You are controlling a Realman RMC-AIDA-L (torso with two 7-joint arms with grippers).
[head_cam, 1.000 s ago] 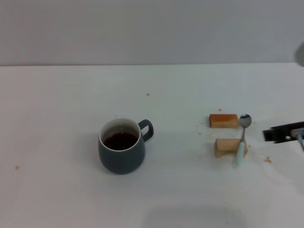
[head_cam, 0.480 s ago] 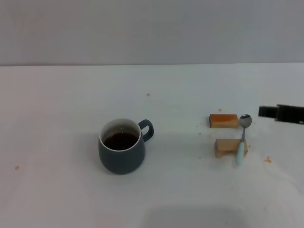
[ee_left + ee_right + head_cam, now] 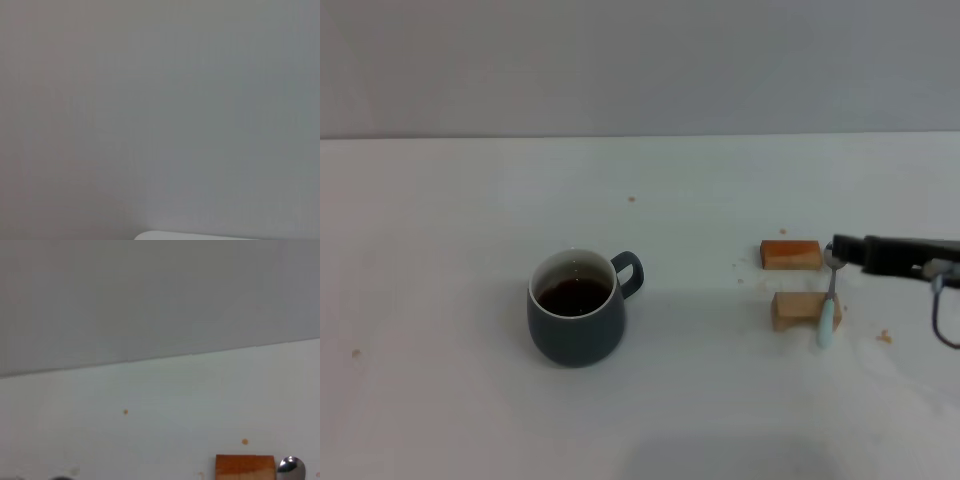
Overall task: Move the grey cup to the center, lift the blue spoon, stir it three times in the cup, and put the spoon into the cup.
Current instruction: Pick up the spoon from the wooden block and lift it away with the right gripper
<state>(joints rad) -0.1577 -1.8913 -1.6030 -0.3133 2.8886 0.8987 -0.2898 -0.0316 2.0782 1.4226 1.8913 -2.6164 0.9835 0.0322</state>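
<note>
The grey cup (image 3: 576, 312) stands left of the table's middle, handle pointing right and away, with dark brown liquid inside. The blue spoon (image 3: 827, 318) lies at the right, its neck resting on a wooden block (image 3: 798, 309) and its pale blue handle pointing toward me. My right gripper (image 3: 840, 248) reaches in from the right edge as a dark bar, and its tip is over the spoon's metal bowl, partly hiding it. The right wrist view shows the spoon's bowl (image 3: 291, 467) beside a wooden block (image 3: 245, 467). My left gripper is out of view.
A second wooden block (image 3: 790, 254) lies just behind the first, left of the spoon's bowl. Small orange crumbs dot the white table (image 3: 720, 180). A grey wall stands behind the table's far edge.
My right gripper has moved left and up from the right edge until its tip is over the spoon's bowl. The cup, spoon and blocks have not moved.
</note>
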